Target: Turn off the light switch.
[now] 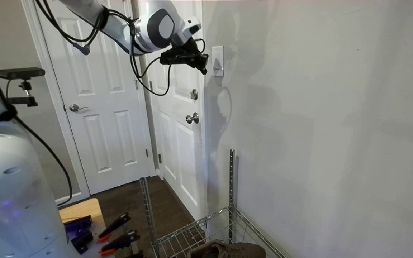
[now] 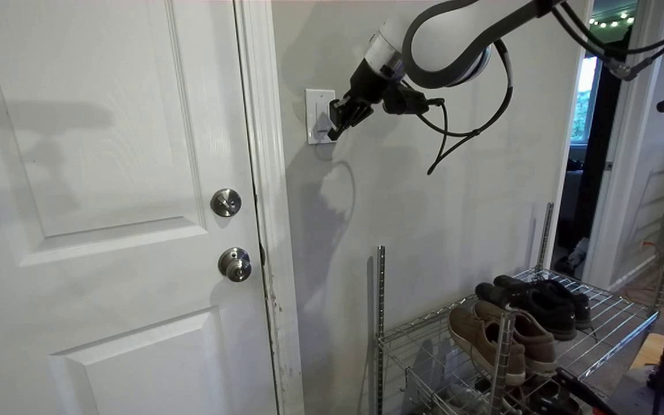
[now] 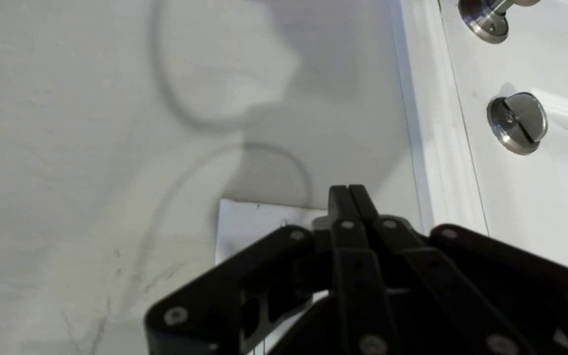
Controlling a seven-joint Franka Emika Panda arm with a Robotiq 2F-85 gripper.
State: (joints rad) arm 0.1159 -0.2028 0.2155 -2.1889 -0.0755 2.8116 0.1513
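Note:
The light switch (image 1: 218, 53) is a small white upright plate on the grey wall, beside the door frame. It shows in both exterior views (image 2: 312, 109). In the wrist view a corner of its plate (image 3: 244, 222) shows behind my fingers, which hide most of it, including the rocker. My black gripper (image 1: 204, 71) is shut with nothing between its fingertips (image 3: 348, 187). In an exterior view the fingertips (image 2: 332, 136) overlap the plate's lower right edge. In an exterior view they stand just beside the plate. I cannot tell whether they touch it.
A white door with a round metallic knob (image 2: 234, 264) and a deadbolt (image 2: 226, 202) is beside the switch. A wire shelf (image 1: 192, 225) with shoes (image 2: 502, 340) stands below along the wall. Cables (image 2: 470, 135) hang from the arm.

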